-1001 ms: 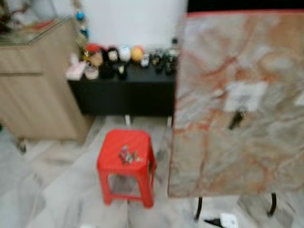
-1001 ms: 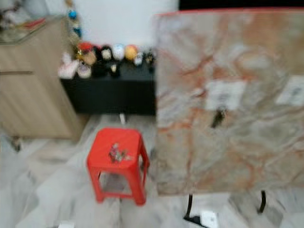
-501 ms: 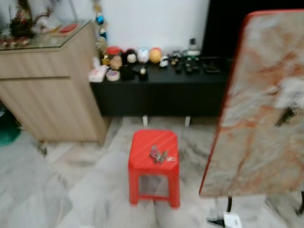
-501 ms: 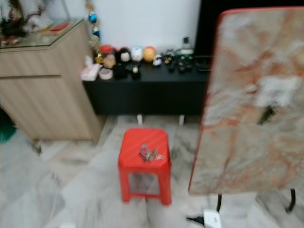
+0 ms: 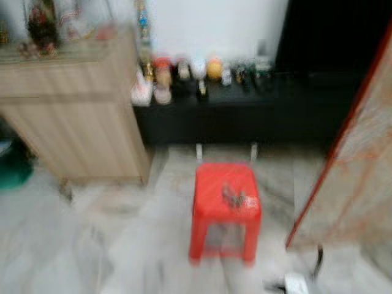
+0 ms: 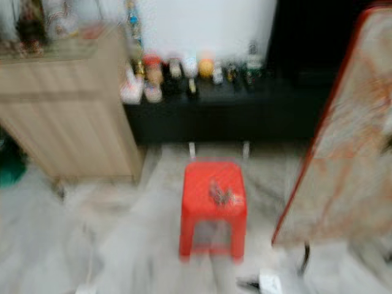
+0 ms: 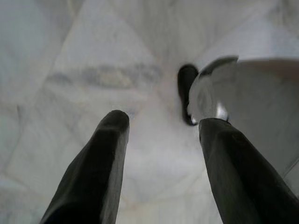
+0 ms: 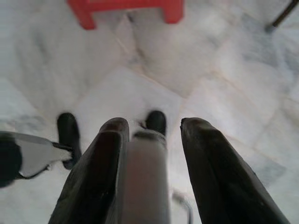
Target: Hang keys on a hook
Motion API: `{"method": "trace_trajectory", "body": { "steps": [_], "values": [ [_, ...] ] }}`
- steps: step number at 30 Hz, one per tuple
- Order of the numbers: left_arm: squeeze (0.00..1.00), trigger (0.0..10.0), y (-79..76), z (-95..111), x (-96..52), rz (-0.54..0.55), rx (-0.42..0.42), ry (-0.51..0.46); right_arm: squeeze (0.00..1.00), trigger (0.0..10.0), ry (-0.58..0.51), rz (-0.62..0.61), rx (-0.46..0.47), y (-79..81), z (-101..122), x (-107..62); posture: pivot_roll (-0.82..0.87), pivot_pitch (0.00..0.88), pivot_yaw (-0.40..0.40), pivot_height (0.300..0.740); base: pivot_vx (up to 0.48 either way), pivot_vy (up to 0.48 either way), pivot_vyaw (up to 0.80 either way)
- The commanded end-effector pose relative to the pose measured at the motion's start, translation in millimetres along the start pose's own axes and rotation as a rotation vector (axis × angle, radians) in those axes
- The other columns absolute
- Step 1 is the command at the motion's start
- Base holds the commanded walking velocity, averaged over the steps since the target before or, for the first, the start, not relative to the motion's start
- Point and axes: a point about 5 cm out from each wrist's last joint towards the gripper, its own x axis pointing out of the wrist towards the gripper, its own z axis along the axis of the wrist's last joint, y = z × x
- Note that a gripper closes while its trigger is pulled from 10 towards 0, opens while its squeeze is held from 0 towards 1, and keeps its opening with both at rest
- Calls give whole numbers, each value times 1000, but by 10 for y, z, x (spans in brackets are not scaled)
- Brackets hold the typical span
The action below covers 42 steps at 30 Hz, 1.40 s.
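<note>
A small bunch of keys (image 5: 233, 196) lies on top of a red plastic stool (image 5: 211, 184) standing on the marble floor, in the middle of the blurred eye views. To the stool's right a marble-patterned board with a red edge (image 5: 361, 177) stands upright on black legs; its hook is too blurred to make out. My left gripper (image 7: 163, 126) hangs open over the bare floor, holding nothing. My right gripper (image 8: 154, 125) is open too, pointing down at the floor and my own feet, with the stool's legs (image 8: 126, 8) beyond it.
A light wooden cabinet (image 5: 73, 116) stands at the left, a green thing (image 5: 12, 171) beside it. A low black bench (image 5: 245, 116) with small figurines (image 5: 184, 73) runs along the back wall. A white plug (image 5: 296, 283) lies by the board's leg (image 5: 317, 260).
The whole picture has shifted right and grown blurrier, so the camera has turned left. The stool now sits near the centre and the board is at the right edge.
</note>
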Motion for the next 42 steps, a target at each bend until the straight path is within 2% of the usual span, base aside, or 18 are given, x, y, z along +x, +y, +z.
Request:
{"method": "trace_trajectory", "body": {
  "steps": [1,8,23,27,30,35,40,42],
  "values": [
    [0,10000,-30,31,8,-11,-8,-14,0,10000,-12,-20,4,-74,29,-10,19,0,18,740,0,0,0],
    [0,10000,-39,32,8,-24,-23,-19,0,10000,-12,-19,3,-74,27,-11,18,0,18,740,0,0,0],
    [0,10000,-39,26,7,-31,-10,-13,0,10000,-20,-11,-29,-66,38,-10,5,0,27,740,336,0,111],
    [0,10000,-38,35,8,-31,-11,-16,0,10000,-24,-11,5,-60,38,-9,6,0,25,740,381,0,272],
    [0,10000,-40,45,10,-33,-9,-16,0,10000,-17,-8,-26,-63,51,-8,9,0,22,740,382,0,0],
    [0,10000,-38,52,11,-30,-15,-17,0,10000,-22,-10,-9,-60,59,-7,4,0,25,740,382,0,0],
    [0,10000,-33,63,12,-21,-18,-24,0,10000,-42,-19,7,-62,77,-7,-2,0,28,740,0,0,0],
    [0,10000,-38,76,12,-17,-44,-45,0,10000,-67,-24,18,-69,94,-9,-5,0,27,740,0,0,0]
  ]
}}
